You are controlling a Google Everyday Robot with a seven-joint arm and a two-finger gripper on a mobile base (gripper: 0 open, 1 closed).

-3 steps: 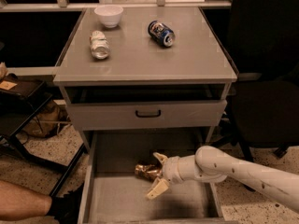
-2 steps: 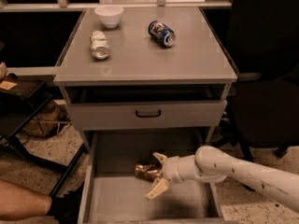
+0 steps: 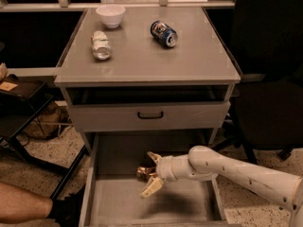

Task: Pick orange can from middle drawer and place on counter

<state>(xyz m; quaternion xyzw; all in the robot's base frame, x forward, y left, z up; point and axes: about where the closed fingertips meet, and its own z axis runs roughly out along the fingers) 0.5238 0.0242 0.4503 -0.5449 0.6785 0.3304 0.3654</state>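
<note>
The orange can (image 3: 143,172) lies on the floor of the open middle drawer (image 3: 104,207), near its back. My gripper (image 3: 150,174) reaches in from the right on a white arm. Its two cream fingers (image 3: 152,187) are spread apart on either side of the can, one behind it and one in front. The can's right end sits between them, and it rests on the drawer floor. The counter (image 3: 147,56) is the flat grey top of the cabinet, above.
On the counter lie a white-silver can (image 3: 101,45) and a blue can (image 3: 164,33), with a white bowl (image 3: 111,15) at the back. A shut drawer with a black handle (image 3: 150,115) sits above the open one. A person's leg (image 3: 21,207) is at bottom left.
</note>
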